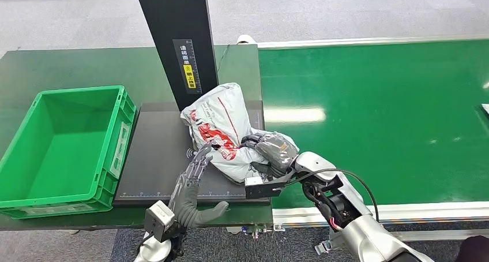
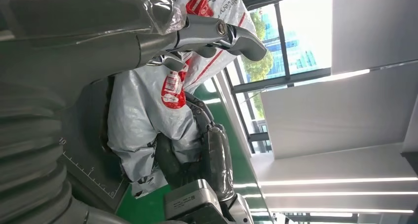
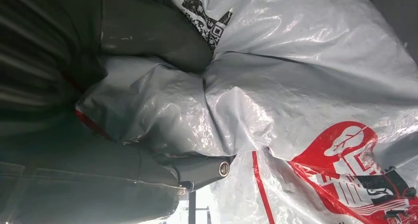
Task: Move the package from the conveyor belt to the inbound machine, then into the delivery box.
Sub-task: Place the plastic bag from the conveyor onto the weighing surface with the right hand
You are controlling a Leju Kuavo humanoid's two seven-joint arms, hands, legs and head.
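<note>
1. The package [image 1: 222,126] lies on the dark machine plate [image 1: 155,158] under the black post [image 1: 176,37]; the scan step looks under way
2. Next: lift it left into the green box [image 1: 69,141]
3. Right hand [image 1: 271,149] grips the bag's near end; left hand [image 1: 193,181] has fingers spread, touching its side

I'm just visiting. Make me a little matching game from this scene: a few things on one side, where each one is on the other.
Things:
1. package
2. green box
3. right hand
4. left hand

Places:
A. at the table's left end
B. gripping the package's right side
C. on the dark scanner plate
D. fingers against the package's lower left edge

Pairs: 1-C, 2-A, 3-B, 4-D
</note>
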